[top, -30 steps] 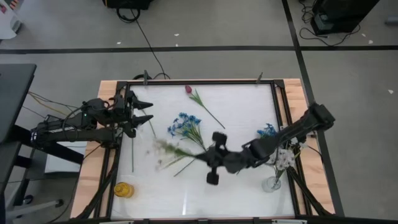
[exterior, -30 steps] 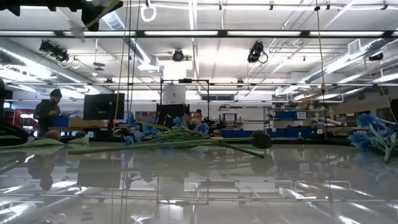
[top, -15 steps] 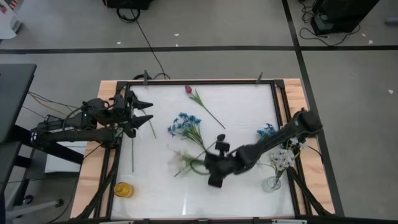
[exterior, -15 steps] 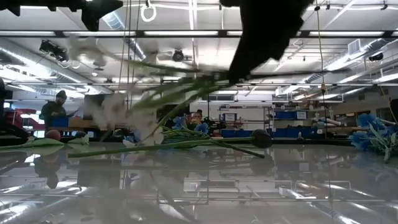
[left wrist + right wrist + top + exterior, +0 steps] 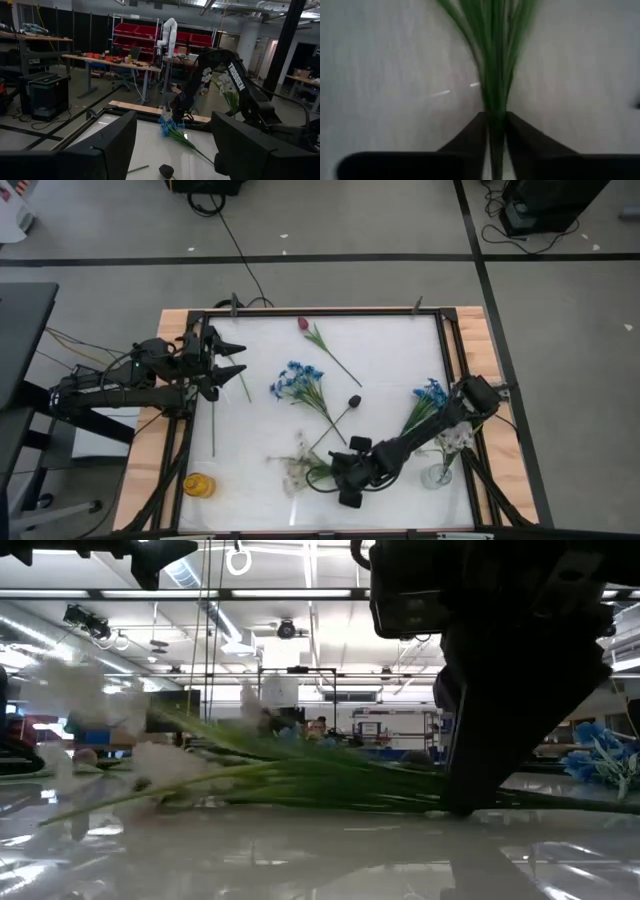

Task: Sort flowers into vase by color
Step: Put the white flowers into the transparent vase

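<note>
A white flower spray (image 5: 298, 465) lies on the table near its front edge, blossoms pointing toward the table's left. My right gripper (image 5: 330, 472) stands over its green stems (image 5: 495, 75), opening around them. A blue bunch (image 5: 300, 385), a red tulip (image 5: 303, 324) and a blackish bud (image 5: 354, 401) lie on the table farther back. A glass vase (image 5: 437, 474) at the front right holds white flowers (image 5: 458, 437); more blue blossoms (image 5: 428, 395) show beside it. My left gripper (image 5: 238, 360) waits open above the table's left edge. My right gripper has the white spray's bundled stems (image 5: 494, 122) between its two fingers, near their bare end. The fingers come steeply from above, slanting from the table's right. The stems (image 5: 300, 785) and the blossoms (image 5: 160, 765) lie on the table.
A yellow object (image 5: 198, 485) stands at the front left corner. A lone green stem (image 5: 212, 430) lies along the left side. A dark frame (image 5: 445, 350) rims the table. Bare table surface shows between the spray and the front edge.
My right gripper has gone down and toward the table's near edge, tipping from nearly level to steeply downward. The white spray it carried in the air has come down with it, and its blossoms and stems now lie on the table.
</note>
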